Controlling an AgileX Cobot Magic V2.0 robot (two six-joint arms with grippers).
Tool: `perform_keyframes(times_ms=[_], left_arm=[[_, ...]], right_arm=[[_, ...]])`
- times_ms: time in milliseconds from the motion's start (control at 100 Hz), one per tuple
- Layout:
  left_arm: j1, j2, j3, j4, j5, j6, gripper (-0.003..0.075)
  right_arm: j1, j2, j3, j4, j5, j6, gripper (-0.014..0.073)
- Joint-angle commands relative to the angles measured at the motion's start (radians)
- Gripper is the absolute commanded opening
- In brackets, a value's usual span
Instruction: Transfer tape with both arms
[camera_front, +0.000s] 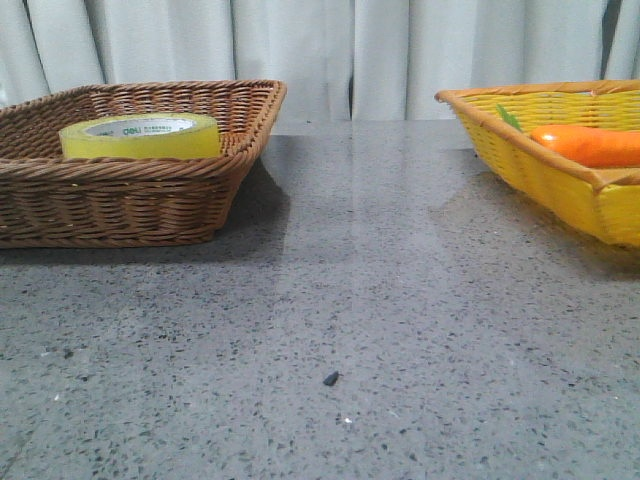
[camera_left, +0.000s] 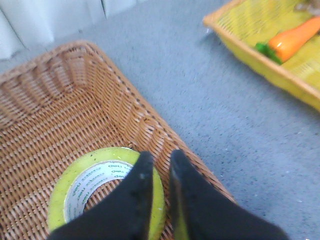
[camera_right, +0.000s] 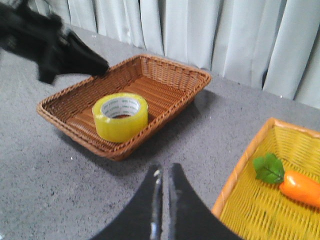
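Observation:
The yellow tape (camera_front: 140, 137) lies flat in the brown wicker basket (camera_front: 130, 190), white core with green lettering facing up. In the left wrist view my left gripper (camera_left: 161, 156) hovers above the tape (camera_left: 105, 154), its black fingers close together with only a narrow slit and nothing held. The right wrist view shows that same left gripper (camera_right: 97, 65) in the air over the basket's rim, apart from the tape (camera_right: 120, 117). My right gripper (camera_right: 164, 170) is shut and empty over the grey table, between the two baskets. Neither gripper shows in the front view.
A yellow basket (camera_front: 540, 170) at the right holds an orange carrot (camera_front: 585, 145) with green leaves (camera_right: 269, 169). A small dark speck (camera_front: 331, 378) lies on the grey stone table between the baskets. White curtains hang behind.

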Motion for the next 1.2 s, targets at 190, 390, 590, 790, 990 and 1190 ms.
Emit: perform_keyframes(times_ms=[190, 390, 590, 790, 990, 1190], left_arm=[[0.001, -0.3, 0.187, -0.028, -0.168, -0.004, -0.0021], [0.001, -0.546, 0.435, -0.035, -0.299, -0.004, -0.0021], [0.001, -0.788, 0.632, -0.065, -0.367, -0.004, -0.0021], [0.001, -1.012, 0.785, -0.069, -0.384, -0.004, -0.0021], [0.001, -1.173, 0.859, -0.069, -0.386, -0.004, -0.0021], [0.001, -1.225, 0.878, -0.069, -0.375, -0.004, -0.0021]], right_arm=[[-0.003, -0.117, 0.129, -0.029, -0.177, -0.003, -0.0056], [-0.003, -0.207, 0.238, -0.04, -0.266, -0.003, -0.0056], [-0.003, -0.288, 0.357, -0.04, -0.35, -0.003, -0.0056], [-0.003, -0.342, 0.485, -0.042, -0.506, -0.003, -0.0056], [-0.003, -0.351, 0.527, -0.042, -0.536, -0.003, -0.0056], [-0.003, -0.351, 0.527, -0.042, -0.511, -0.003, -0.0056]])
